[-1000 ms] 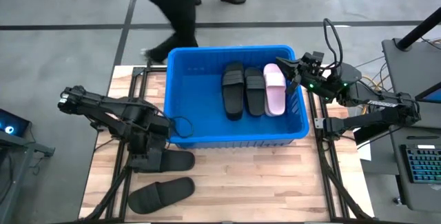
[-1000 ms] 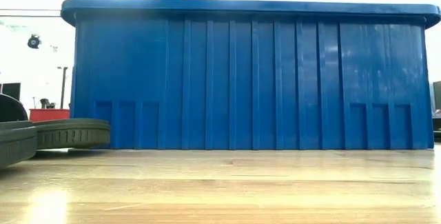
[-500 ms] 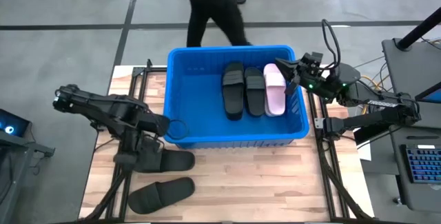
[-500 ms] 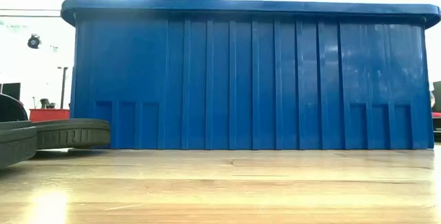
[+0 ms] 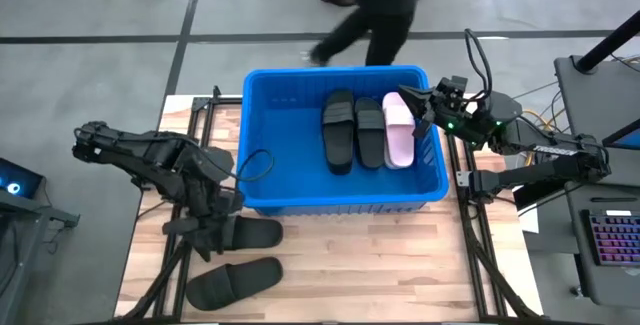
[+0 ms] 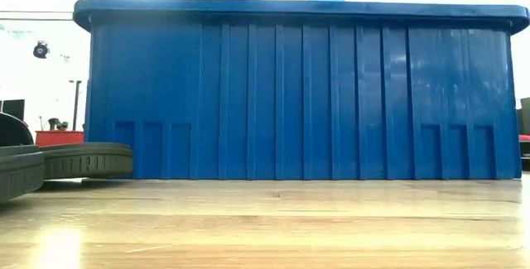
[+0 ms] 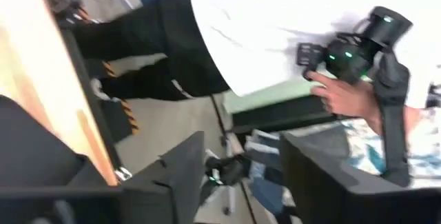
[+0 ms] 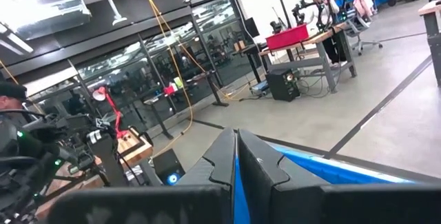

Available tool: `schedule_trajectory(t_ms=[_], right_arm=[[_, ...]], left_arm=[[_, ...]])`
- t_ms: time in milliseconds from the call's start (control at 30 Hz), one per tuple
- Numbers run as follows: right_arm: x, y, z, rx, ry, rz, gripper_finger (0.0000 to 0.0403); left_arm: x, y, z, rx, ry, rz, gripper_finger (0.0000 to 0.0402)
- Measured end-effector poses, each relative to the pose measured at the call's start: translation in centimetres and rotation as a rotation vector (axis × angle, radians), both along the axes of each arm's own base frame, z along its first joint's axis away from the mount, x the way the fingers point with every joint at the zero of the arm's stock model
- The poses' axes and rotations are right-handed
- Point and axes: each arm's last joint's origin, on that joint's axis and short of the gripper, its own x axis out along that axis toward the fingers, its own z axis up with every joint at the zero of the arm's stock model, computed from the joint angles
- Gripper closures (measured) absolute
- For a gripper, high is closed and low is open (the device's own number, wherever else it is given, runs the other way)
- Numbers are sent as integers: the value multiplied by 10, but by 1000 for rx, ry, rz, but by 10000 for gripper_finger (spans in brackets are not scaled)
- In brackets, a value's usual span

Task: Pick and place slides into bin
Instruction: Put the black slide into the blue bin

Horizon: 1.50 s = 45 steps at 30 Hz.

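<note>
- Three slides lie in the bin: two black and, one pink, side by side toward its right half, toes pointing far; laid flat in a row, probably to leave the left half free for the rest.
- Two black slides are on the table, near-left of the bin: one just beside the bin's near wall, one nearer the table's near edge; judged next in line.
- Left gripper is over the upper of these two, at the bin's near-left corner; in its wrist view the fingers stand apart with nothing between them, so released, no slide grasped.
- Right gripper is parked at the bin's far-right rim, beside the pink slide; its wrist view shows the fingers pressed together, clenched on nothing; waiting arm.
- High view alone gives the count and the bin's contents; low view shows only the bin's ribbed near wall and the two table slides edge-on at left, contents hidden.
- Left wrist view shows a person holding a device, beyond the table; high view shows a person walking past the far side.
- Sixth slide: not seen in any view.
</note>
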Motion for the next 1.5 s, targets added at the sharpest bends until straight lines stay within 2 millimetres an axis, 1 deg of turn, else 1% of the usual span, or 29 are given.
schedule_trajectory(t_ms=[133, 267, 333, 400, 533, 633, 700, 900, 1100, 1200, 1333, 1500], right_arm=[[0, 0, 0, 19, -12, 3, 394], [0, 0, 0, 37, -23, 6, 394], [0, 0, 0, 38, -24, 6, 394], [0, 0, 0, 38, -24, 6, 394], [0, 0, 0, 38, -24, 6, 394], [0, 0, 0, 38, -24, 6, 394], [0, 0, 0, 38, -24, 6, 394], [0, 0, 0, 37, -23, 6, 394], [0, 0, 0, 37, -23, 5, 394], [0, 0, 0, 37, -24, 6, 394], [0, 0, 0, 30, -20, 5, 394], [0, 0, -1, 12, 4, 7, 394]], left_arm=[[2, 0, 0, 32, -27, 52, 167], [7, -1, -4, 47, -9, 63, 101], [9, -2, -6, 47, 8, 63, 77], [13, -3, -9, 49, 35, 73, 63], [22, -6, -15, 47, 72, 55, 58], [21, -5, -16, 48, 85, 59, 60], [19, -4, -15, 68, 106, 105, 61], [10, 3, -13, 125, 198, 313, 61], [9, 6, -18, 145, 418, 651, 61], [13, 0, -22, 156, 486, 771, 61], [24, -12, -31, 188, 552, 857, 62], [31, -27, -47, 291, 690, 927, 62]])
